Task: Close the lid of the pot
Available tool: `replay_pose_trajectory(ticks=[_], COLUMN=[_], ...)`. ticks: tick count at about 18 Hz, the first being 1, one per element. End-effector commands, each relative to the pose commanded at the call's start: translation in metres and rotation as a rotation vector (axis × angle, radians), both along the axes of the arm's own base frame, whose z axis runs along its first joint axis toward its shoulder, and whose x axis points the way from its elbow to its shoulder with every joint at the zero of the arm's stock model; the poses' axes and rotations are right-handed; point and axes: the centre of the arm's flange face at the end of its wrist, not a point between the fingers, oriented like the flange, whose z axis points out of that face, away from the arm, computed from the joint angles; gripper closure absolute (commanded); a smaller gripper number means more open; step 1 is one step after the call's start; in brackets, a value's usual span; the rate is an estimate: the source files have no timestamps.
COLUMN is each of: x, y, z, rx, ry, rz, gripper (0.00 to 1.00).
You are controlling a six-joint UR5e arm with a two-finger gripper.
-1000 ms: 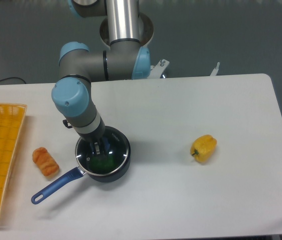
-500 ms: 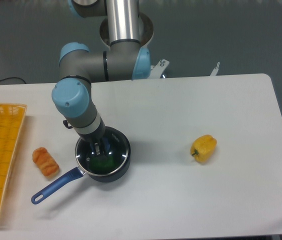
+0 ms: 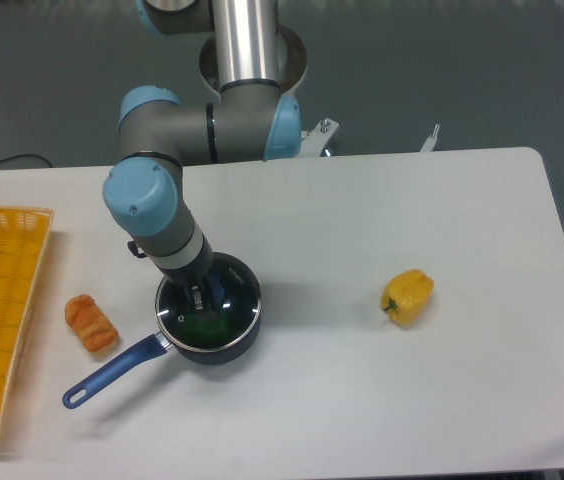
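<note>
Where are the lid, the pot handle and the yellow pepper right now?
lid (image 3: 234,296): fixed camera, glass right of the knob, over the pot.
pot handle (image 3: 110,371): fixed camera, middle of the blue handle.
yellow pepper (image 3: 408,297): fixed camera, middle of its body.

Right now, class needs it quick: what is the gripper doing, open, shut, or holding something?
Gripper: shut on the lid at its blue knob, over the pot.

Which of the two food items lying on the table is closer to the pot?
The orange pastry, just left of the pot near its blue handle; the yellow pepper sits far off right.
</note>
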Motion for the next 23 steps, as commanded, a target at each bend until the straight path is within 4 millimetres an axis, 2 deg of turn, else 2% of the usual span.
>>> replay_pose_trajectory(ticks=[6, 7, 8, 9, 14, 23], x=[0.001, 0.001, 0.001, 0.000, 0.000, -0.006], y=[0.000, 0.000, 0.000, 0.001, 0.002, 0.014], z=[-0.003, -0.003, -0.003, -0.004, -0.004, 0.025], rx=[-0.004, -0.004, -0.006, -0.006, 0.000, 0.063], ry=[-0.001, -0.001, -0.002, -0.002, 0.002, 0.013], rz=[0.003, 0.001, -0.002, 0.000, 0.005, 0.024], gripper=[0.33, 0.28, 0.06, 0.01, 0.00, 0.00])
